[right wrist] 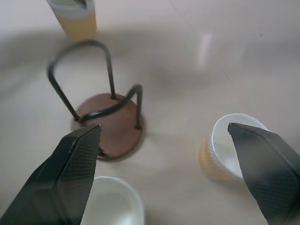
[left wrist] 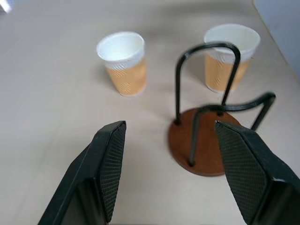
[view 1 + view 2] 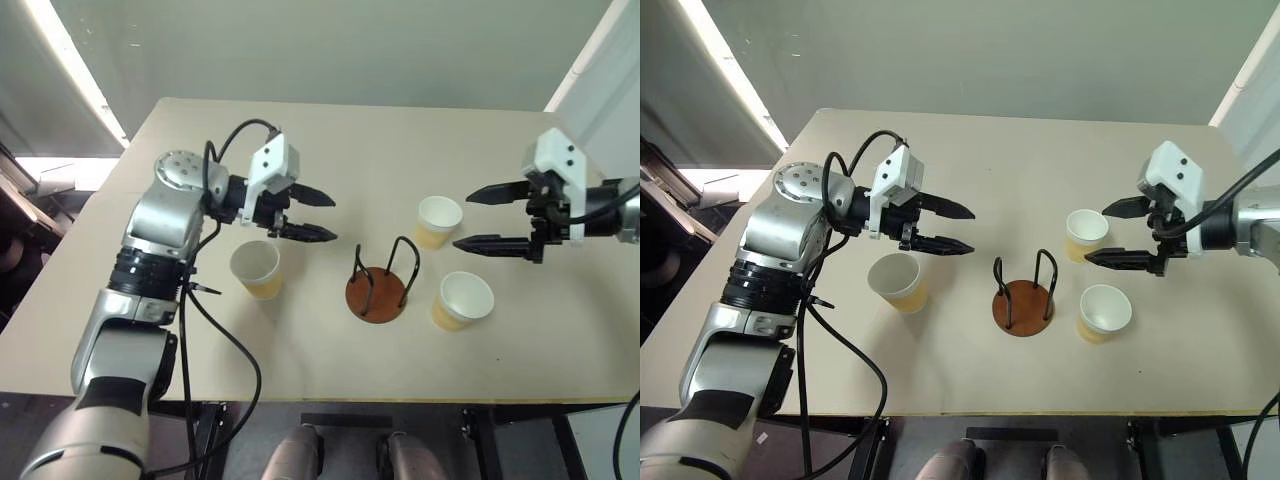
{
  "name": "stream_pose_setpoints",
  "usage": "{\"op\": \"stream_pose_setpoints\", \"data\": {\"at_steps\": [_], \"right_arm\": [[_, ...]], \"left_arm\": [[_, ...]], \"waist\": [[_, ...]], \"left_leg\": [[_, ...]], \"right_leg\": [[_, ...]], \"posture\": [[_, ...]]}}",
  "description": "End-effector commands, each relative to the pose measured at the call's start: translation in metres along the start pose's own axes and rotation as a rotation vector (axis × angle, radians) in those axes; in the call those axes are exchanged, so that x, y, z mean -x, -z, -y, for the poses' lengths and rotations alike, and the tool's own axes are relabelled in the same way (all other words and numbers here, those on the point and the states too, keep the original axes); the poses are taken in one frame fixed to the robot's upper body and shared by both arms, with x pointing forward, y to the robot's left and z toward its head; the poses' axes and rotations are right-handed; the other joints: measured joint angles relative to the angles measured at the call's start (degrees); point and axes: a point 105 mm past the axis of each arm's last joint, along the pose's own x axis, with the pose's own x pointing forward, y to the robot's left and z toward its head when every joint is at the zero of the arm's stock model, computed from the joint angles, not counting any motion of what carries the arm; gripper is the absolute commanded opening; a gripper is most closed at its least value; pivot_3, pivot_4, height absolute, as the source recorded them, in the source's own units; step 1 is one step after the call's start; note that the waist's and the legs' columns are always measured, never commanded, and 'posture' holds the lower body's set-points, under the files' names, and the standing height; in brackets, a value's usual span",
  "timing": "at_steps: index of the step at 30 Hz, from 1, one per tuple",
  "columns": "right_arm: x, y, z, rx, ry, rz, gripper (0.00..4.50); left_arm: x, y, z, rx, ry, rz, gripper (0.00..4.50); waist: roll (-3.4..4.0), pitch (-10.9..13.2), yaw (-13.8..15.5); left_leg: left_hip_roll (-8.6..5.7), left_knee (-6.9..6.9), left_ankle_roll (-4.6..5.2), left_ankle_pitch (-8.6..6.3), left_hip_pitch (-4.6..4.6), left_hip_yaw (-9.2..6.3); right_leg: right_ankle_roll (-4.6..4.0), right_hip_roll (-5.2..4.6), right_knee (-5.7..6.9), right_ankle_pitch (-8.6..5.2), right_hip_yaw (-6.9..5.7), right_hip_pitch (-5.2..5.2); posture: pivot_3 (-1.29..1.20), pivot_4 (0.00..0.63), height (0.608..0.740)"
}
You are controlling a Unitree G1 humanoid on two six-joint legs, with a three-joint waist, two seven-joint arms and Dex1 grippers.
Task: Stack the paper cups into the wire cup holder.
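cup point(image 1: 75, 18) cut by top edge, nearest cup point(image 1: 115, 204) prob. half-hidden

Lighting: bright, even, overhead; soft shadows beneath the cups point(image 3: 257, 268). Glare streak on table point(image 1: 205, 44) beyond right claw point(image 1: 164, 154); the claw's fingers blurred.

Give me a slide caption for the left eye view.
Open left gripper and right gripper flank an empty wire cup holder.

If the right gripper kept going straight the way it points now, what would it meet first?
Probably the far paper cup: the open right gripper points toward it from beside it, above the table. Height is hard to judge, so it might pass over the rim.
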Motion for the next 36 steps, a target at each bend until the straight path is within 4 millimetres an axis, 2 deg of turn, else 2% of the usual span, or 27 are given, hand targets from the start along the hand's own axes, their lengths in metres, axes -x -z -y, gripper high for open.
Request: {"op": "stream_pose_setpoints", "data": {"at_steps": [1, 8, 13, 23, 27, 36], "right_arm": [[-0.01, 0.005, 0.02, 0.104, 0.03, -0.071, 4.5], [-0.031, 0.012, 0.041, 0.18, 0.009, -0.144, 4.5], [-0.043, 0.015, 0.049, 0.232, -0.023, -0.187, 4.5], [-0.057, 0.032, 0.054, 0.287, -0.086, -0.281, 4.5], [-0.061, 0.035, 0.056, 0.298, -0.098, -0.305, 3.6], [-0.063, 0.032, 0.055, 0.332, -0.131, -0.324, 0.26]], "left_arm": [[0.017, -0.024, 0.001, -0.075, -0.055, 0.029, 3.21], [0.036, -0.016, 0.02, -0.011, -0.055, -0.014, 3.21], [0.055, -0.007, 0.029, 0.043, -0.094, -0.05, 3.21], [0.08, -0.019, 0.048, 0.132, -0.074, 0.047, 3.21], [0.086, -0.026, 0.05, 0.132, -0.067, 0.11, 3.24], [0.091, -0.015, 0.052, 0.145, -0.032, 0.074, 3.24]], "waist": [[0.0, 0.0, -0.3], [0.02, 0.0, -0.5], [0.03, 0.0, -0.6], [0.03, 0.0, -0.4], [0.04, 0.0, -0.4], [0.05, 0.0, -0.4]], "left_leg": [[0.0, 0.0, 0.01, 0.0, 0.0, 0.0], [0.01, -0.08, 0.01, 0.0, -0.07, -0.01], [0.0, -0.06, 0.0, 0.0, -0.16, -0.04], [-0.01, -0.09, -0.06, 0.01, -0.21, -0.12], [0.0, -0.09, -0.1, 0.02, -0.2, -0.12], [-0.01, -0.1, -0.13, 0.02, -0.21, -0.17]], "right_leg": [[0.0, 0.0, 0.01, 0.0, 0.0, -0.01], [-0.04, 0.01, 0.03, -0.01, -0.03, -0.13], [-0.07, 0.01, 0.03, 0.0, -0.05, -0.19], [-0.14, 0.0, 0.05, -0.01, -0.12, -0.18], [-0.15, 0.0, 0.07, 0.0, -0.13, -0.18], [-0.16, 0.0, 0.06, -0.01, -0.15, -0.17]], "posture": [[0.0, 0.15, 0.74], [0.0, 0.15, 0.74], [0.0, 0.15, 0.74], [0.0, 0.15, 0.74], [0.0, 0.15, 0.74], [0.0, 0.15, 0.74]]}}
